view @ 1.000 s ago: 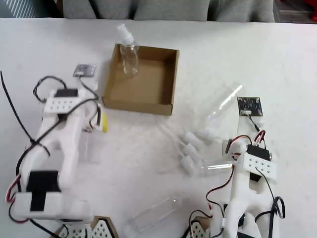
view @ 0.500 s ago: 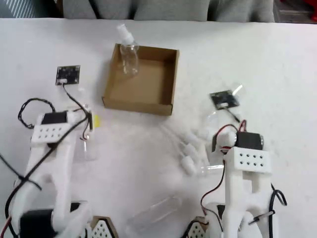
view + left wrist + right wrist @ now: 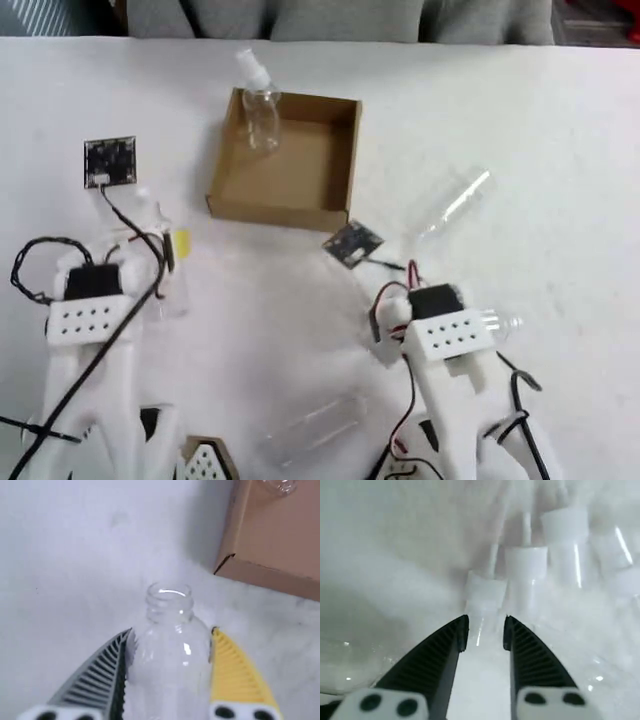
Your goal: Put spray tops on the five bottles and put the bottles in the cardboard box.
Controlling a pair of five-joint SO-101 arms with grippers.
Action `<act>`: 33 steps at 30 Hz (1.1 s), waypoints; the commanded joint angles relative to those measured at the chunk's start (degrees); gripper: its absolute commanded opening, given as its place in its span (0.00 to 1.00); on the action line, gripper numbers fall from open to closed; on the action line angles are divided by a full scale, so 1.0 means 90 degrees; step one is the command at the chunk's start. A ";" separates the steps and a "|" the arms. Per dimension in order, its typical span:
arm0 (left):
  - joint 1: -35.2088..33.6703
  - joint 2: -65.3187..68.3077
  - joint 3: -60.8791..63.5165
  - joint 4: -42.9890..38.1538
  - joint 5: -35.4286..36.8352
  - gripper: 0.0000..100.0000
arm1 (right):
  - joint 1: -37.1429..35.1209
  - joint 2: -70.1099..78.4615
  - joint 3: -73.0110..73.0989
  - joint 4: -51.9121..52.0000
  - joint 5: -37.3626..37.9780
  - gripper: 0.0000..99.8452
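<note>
My left gripper [image 3: 171, 631] is shut on a clear uncapped bottle [image 3: 170, 650], neck pointing away, at the table's left [image 3: 166, 285], left of the cardboard box [image 3: 280, 212]. One bottle with a spray top [image 3: 260, 105] stands in the box's back left corner. My right gripper [image 3: 485, 621] is down among the white spray tops [image 3: 527, 565], its black fingers [image 3: 445, 650] pressed on either side of one spray top [image 3: 484, 592]. In the high view that arm's wrist [image 3: 440, 325] covers the tops right of centre.
A clear bottle [image 3: 450, 205] lies right of the box. Another bottle [image 3: 310, 430] lies near the front edge, and a third bottle [image 3: 497, 322] pokes out beside the right arm. The box's corner [image 3: 235, 555] is just beyond the held bottle.
The left arm drew back and leftward with the bottle. The right arm swung left and down over the spray tops, bringing its fingers around one.
</note>
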 commanded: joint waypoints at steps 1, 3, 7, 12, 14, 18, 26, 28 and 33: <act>-0.0083 -0.0357 0.0049 -0.0430 0.0059 0.02 | -0.0278 -0.0112 0.0088 -0.0357 -0.0010 0.08; -0.0083 -0.0366 0.0059 -0.0430 0.0059 0.02 | -0.0278 -0.0112 0.0166 -0.0503 -0.0010 0.11; -0.0083 -0.0366 0.0068 -0.0440 0.0059 0.02 | -0.0327 -0.0112 0.0488 -0.0825 -0.0010 0.15; -0.0083 -0.0357 0.0078 -0.0440 0.0059 0.02 | -0.0347 -0.0103 0.0752 -0.1118 0.0000 0.15; -0.0083 -0.0347 0.0078 -0.0440 0.0059 0.02 | -0.0435 -0.0103 0.0752 -0.1118 0.0000 0.14; -0.0083 -0.0337 0.0078 -0.0430 0.0049 0.02 | -0.0474 -0.0103 0.0742 -0.1118 0.0000 0.06; -0.0073 -0.0327 0.0098 -0.0410 0.0029 0.02 | 0.0122 -0.0142 0.0166 -0.0454 0.0821 0.02; -0.0063 -0.0357 0.0186 -0.0449 0.0020 0.02 | 0.0552 -0.0151 -0.0400 0.0151 0.1211 0.02; -0.0054 -0.0366 0.0205 -0.0449 0.0020 0.02 | 0.1861 -0.0122 -0.2120 0.1968 0.3214 0.02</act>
